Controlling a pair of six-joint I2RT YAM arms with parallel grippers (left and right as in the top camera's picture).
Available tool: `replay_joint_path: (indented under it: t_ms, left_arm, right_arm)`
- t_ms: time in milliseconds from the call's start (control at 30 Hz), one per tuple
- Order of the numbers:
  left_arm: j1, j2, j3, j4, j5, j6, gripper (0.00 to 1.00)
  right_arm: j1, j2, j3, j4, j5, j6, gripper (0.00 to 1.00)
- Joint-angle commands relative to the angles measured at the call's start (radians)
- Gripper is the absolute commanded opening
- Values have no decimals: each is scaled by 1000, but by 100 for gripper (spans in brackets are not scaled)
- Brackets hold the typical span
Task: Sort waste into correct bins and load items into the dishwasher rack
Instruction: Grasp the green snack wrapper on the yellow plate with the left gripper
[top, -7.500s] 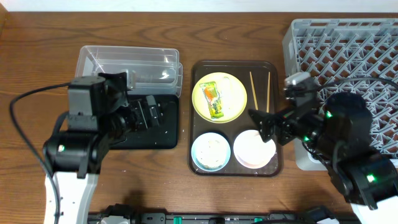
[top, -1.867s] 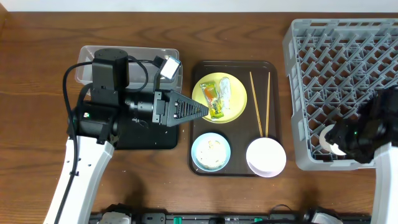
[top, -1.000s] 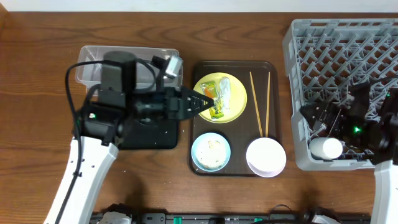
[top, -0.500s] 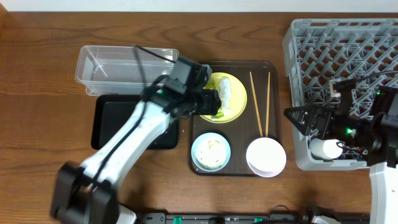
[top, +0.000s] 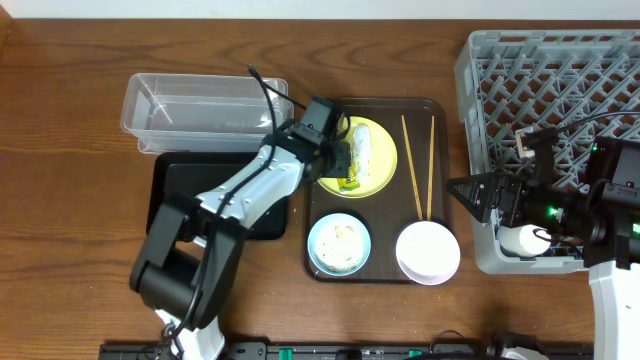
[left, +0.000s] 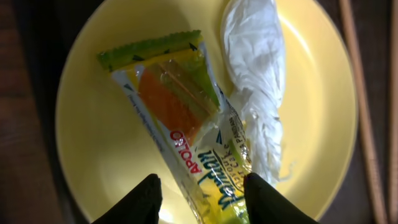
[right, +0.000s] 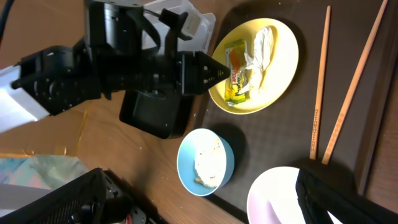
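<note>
My left gripper (top: 341, 160) hangs low over the yellow plate (top: 378, 172), its jaws open and straddling the lower end of the green-yellow-orange snack wrapper (left: 180, 118). The left finger (left: 148, 200) stands a little off it. A crumpled white scrap (left: 255, 93) lies beside the wrapper. My right gripper (top: 455, 198) is wide open and empty at the grey rack's (top: 540, 60) left edge, above the pinkish-white bowl (top: 428, 252). A white cup (top: 522, 240) lies in the rack. The blue bowl (right: 205, 163) holds rice scraps. Two chopsticks (top: 421, 165) lie right of the plate.
Plate, bowls and chopsticks sit on a dark brown serving tray (top: 440, 110). A clear tub (top: 190, 105) and a black tray (top: 175, 195) stand to its left. The left arm (right: 124, 68) stretches across the black tray.
My left gripper has reached right from the black tray onto the plate, and its jaws have narrowed around the wrapper. The right gripper has drawn left out of the rack.
</note>
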Motion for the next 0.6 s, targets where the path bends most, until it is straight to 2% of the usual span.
replay_joint_path:
  t_ms: [0, 100, 200, 233, 433, 567]
  left_arm:
    - [-26, 48, 27, 11, -63, -9, 45]
    - [-45, 77, 27, 27, -63, -9, 36]
    - [-54, 80, 28, 29, -66, -9, 11]
    - [-54, 72, 29, 26, -66, -18, 6]
    - [-51, -34, 32, 5, -72, -27, 6]
    - [-45, -132, 32, -31, -140, -27, 6]
  right_arm:
    - [8, -3, 15, -1, -4, -19, 95]
    - [8, -3, 15, -1, -4, -19, 95]
    - [8, -3, 15, -1, -5, -18, 95]
    - [8, -3, 15, -1, -5, -19, 95]
    - [8, -3, 15, -1, -5, -19, 95]
    - [8, -3, 15, -1, -4, -19, 95]
